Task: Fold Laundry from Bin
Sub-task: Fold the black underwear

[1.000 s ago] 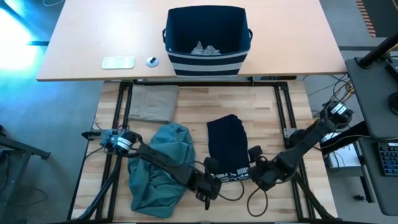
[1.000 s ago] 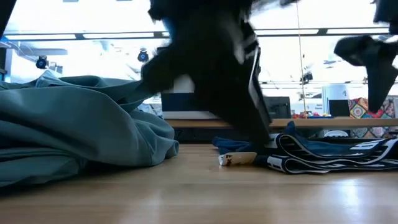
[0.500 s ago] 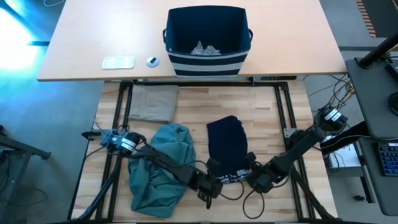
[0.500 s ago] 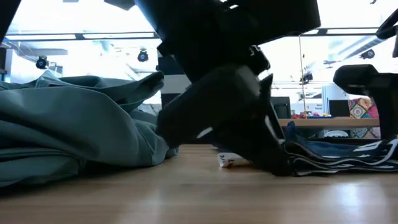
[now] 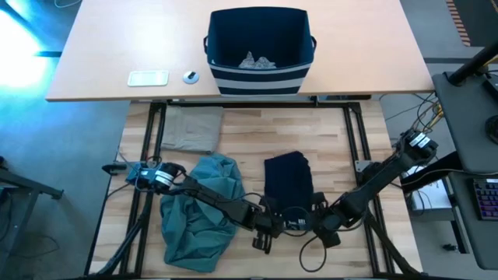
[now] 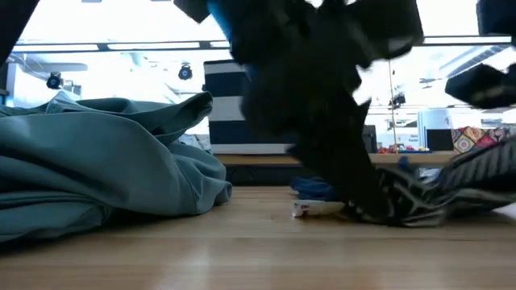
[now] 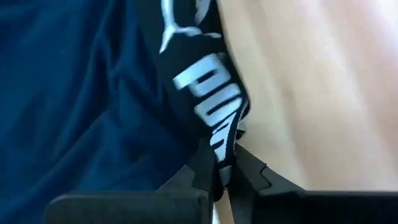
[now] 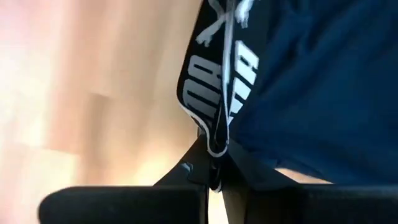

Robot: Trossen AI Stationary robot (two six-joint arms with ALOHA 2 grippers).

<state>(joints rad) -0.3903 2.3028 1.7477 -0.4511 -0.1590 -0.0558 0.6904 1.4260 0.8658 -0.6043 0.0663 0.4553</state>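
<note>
At the near edge of the wooden worktop (image 5: pixel 342 148), both pincers grip the waistband of the navy shorts (image 5: pixel 289 180). The left pincer (image 7: pixel 225 175) is closed on the lettered black band, pinching a fold of it between its fingers. The right pincer (image 8: pixel 214 169) is likewise clamped on the band's white-piped edge, at the opposite end from the left one. To the left lies the large teal-green garment (image 5: pixel 199 212), crumpled in a heap on the worktop. Farther back, the beige garment (image 5: pixel 191 127) lies folded flat near the worktop's far left corner. Beyond it, on the lighter desk (image 5: pixel 101 62), stands the navy striped bin (image 5: pixel 258 48) with small grey pieces (image 5: pixel 257 60) inside, a small white flat device (image 5: pixel 148 78) to its left.
</note>
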